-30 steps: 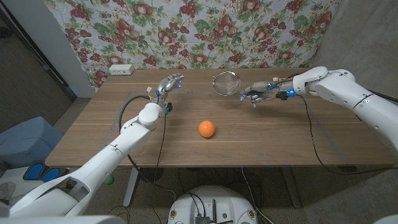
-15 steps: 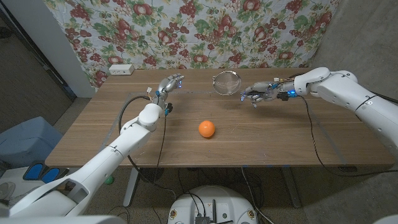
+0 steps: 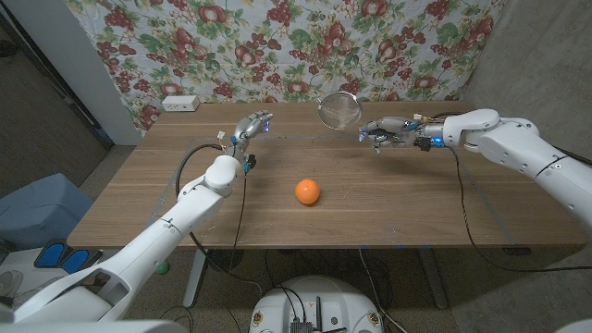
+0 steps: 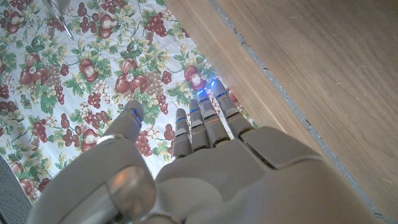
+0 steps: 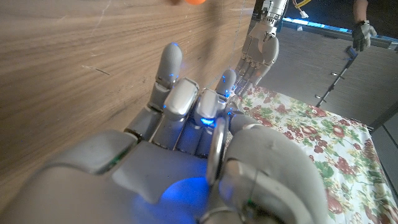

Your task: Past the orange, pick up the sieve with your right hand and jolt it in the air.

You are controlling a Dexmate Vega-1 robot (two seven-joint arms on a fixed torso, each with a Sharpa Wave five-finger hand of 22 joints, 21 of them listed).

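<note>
The left hand [image 3: 251, 125] stands over the far part of the table [image 3: 139, 199], fingers spread, holding nothing. The orange [image 3: 308, 191] lies mid-table, nearer the robot. Beyond it the sieve [image 3: 339, 110] hangs tilted in the air, its handle gripped in the right hand [image 3: 387, 132].

From the head camera I looked down over the table [image 3: 388, 199]; both wrist cameras sat close behind their hands, sharing the flowered cloth [image 4: 74, 81] backdrop.
</note>
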